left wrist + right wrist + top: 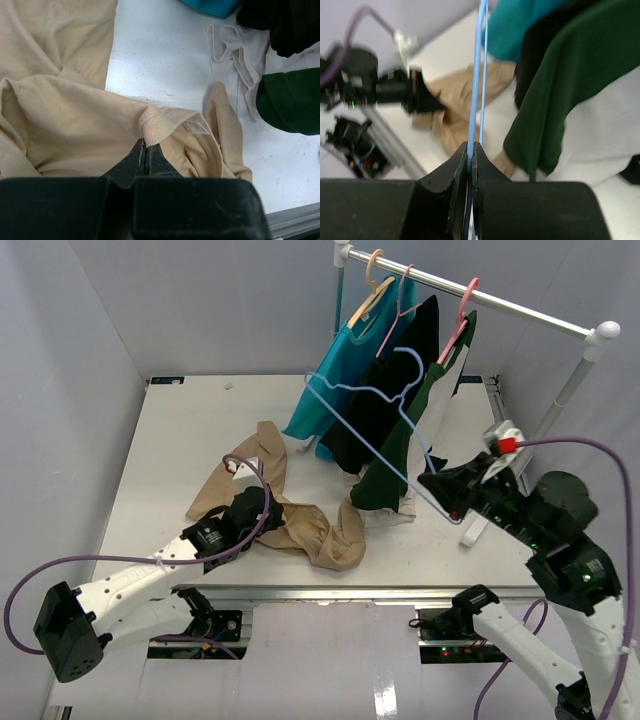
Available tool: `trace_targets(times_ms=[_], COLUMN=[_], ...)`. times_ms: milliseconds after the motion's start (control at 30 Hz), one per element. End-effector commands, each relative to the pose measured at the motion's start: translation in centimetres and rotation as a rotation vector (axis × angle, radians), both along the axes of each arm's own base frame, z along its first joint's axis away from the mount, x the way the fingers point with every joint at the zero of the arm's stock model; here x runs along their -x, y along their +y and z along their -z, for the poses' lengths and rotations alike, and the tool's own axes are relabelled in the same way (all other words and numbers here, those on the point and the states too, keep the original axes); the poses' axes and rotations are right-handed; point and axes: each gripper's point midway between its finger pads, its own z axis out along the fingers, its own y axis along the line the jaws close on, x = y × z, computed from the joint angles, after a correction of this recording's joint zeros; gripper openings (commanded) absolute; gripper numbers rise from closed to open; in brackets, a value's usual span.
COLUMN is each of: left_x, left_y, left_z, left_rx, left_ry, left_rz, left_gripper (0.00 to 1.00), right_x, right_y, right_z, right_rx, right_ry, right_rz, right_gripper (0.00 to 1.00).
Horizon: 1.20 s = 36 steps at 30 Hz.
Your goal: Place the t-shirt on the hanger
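Currently the left fingers (131, 165) pinch the collar (152, 127) of the t-shirt (335, 540), crumpled on the surface (180, 430) at lower centre, likely to spread its neck, while the right fingers (456, 170) clamp the hanger (476, 75) aloft for threading.

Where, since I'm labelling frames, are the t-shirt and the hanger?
t-shirt (65, 120): left wrist view, on its flat body fabric.
hanger (475, 75): right wrist view, on its straight blue wire.

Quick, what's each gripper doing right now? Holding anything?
Left gripper: closed, pinching the t-shirt at its collar.
Right gripper: closed on the hanger, gripping its thin blue wire.
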Motion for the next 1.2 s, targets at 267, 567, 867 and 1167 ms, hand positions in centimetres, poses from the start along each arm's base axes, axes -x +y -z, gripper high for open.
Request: trace_targets(times_ms=[267,567,867,1167], left_x=[-2.8,-3.7,-3.6,-3.7], left_y=[0.6,1.0,1.3,1.6], left_z=[-4.5,-6.4,-7.5,-8.2], left_rx=[0.081,0.073,0.075,0.062], left_ry=[-0.046,-0.072,-0.09,-0.096], left_rz=[-0.019,-0.022,-0.023,-0.029], left_gripper=[0.0,0.0,0.0,0.0], right_x=[3.4,4.6,5.1,5.5], right_y=[1.5,0.9,1.1,1.5], right_z=[8.4,11.2,11.9,12.1], right_rx=[0.054,0.077,0.059,0.044], right_ry=[0.112,0.147,0.161,0.173], right_rz=[-0.204,-0.21,-0.227,-0.265], right_gripper=[0.08,0.08,0.08,0.08])
